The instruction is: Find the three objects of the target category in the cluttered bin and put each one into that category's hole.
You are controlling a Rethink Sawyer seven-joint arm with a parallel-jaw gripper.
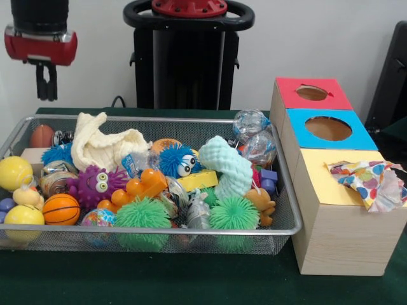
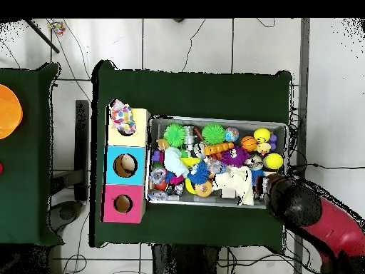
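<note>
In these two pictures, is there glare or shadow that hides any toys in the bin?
Front view: light is even, only small glints on the clear balls; the bin's mesh wall veils the lowest toys. Overhead view: the arm covers the bin's corner, and the toys look small but can be told apart.

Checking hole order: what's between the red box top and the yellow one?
The blue box top, its round hole open, sits between the red top and yellow top; both views show it.

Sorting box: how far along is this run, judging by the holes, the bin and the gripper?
Done: a patterned cloth hangs from the sorting box's yellow section, partly in. In hand: nothing; the gripper hangs empty above the wire bin's corner. Left: a cream cloth and a mint cloth lie in the clutter.
</note>
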